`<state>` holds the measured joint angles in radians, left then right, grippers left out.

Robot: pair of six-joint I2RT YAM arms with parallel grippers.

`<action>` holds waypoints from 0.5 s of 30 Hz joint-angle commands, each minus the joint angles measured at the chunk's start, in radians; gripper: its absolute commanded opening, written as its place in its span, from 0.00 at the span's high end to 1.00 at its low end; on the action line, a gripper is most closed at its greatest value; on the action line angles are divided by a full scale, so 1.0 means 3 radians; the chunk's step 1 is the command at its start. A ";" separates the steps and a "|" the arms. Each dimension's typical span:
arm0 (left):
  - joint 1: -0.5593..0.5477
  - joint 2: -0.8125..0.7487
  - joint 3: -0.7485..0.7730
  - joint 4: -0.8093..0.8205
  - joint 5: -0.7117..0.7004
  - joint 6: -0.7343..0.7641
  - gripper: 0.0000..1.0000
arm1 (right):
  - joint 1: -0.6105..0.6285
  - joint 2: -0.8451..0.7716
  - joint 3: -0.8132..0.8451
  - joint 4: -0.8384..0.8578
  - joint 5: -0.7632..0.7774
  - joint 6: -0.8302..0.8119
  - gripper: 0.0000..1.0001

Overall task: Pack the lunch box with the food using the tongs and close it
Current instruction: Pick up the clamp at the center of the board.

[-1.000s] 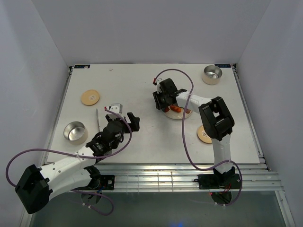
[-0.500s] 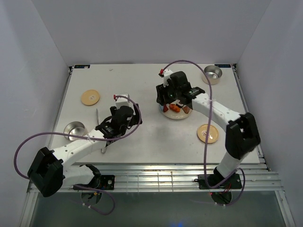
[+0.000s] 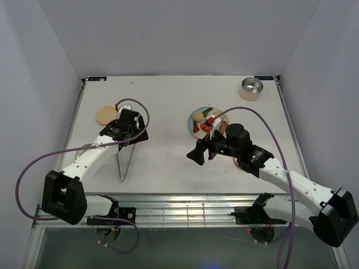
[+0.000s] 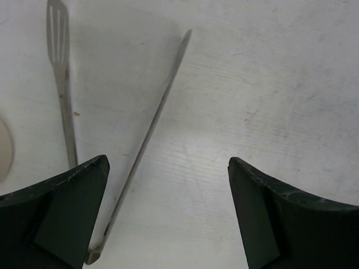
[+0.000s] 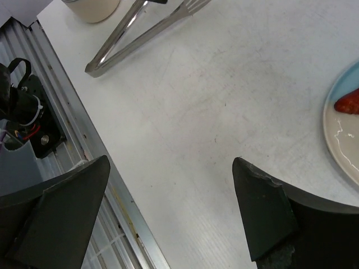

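The silver tongs (image 3: 121, 165) lie on the table at the left, their joined end toward the front edge. My left gripper (image 3: 126, 133) hovers open over their far ends. In the left wrist view one tong arm (image 4: 151, 126) runs past the left finger, and nothing sits between the jaws of this gripper (image 4: 168, 162). The food (image 3: 208, 126) rests on the blue-and-white plate (image 3: 193, 126): pale lumps, an orange-red piece and a brown sausage. My right gripper (image 3: 202, 151) stands open and empty in front of the plate. The lunch box's round steel bowl (image 3: 251, 88) sits at the back right.
A tan disc (image 3: 105, 115) lies at the back left. Another tan disc (image 3: 242, 162) shows partly under the right arm. The right wrist view shows the tongs (image 5: 140, 36), the plate's edge (image 5: 339, 145) and the table's railed front edge (image 5: 90, 162).
The right gripper left the plate, drew back toward the front and opened wide. The left arm moved left to hang over the tongs. The plate now shows for the most part.
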<state>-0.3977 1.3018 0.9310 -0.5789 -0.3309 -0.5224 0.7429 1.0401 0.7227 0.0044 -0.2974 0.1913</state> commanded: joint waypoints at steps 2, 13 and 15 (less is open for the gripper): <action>0.0313 -0.0038 0.0016 -0.0520 0.0254 0.0171 0.02 | 0.0009 -0.0316 -0.0118 0.0358 -0.0046 0.0104 0.03; 0.0436 0.0124 -0.0153 -0.0555 0.0478 0.0177 0.02 | 0.0009 -0.0399 -0.0098 0.0277 -0.0144 0.0053 0.03; 0.0446 0.0257 -0.0122 -0.0621 0.0393 0.0177 0.02 | 0.0009 -0.0419 -0.0077 0.0241 -0.0129 0.0037 0.03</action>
<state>-0.2729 1.3403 0.8745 -0.7334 -0.2256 -0.4843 0.7422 0.9310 0.6727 0.0555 -0.3214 0.2111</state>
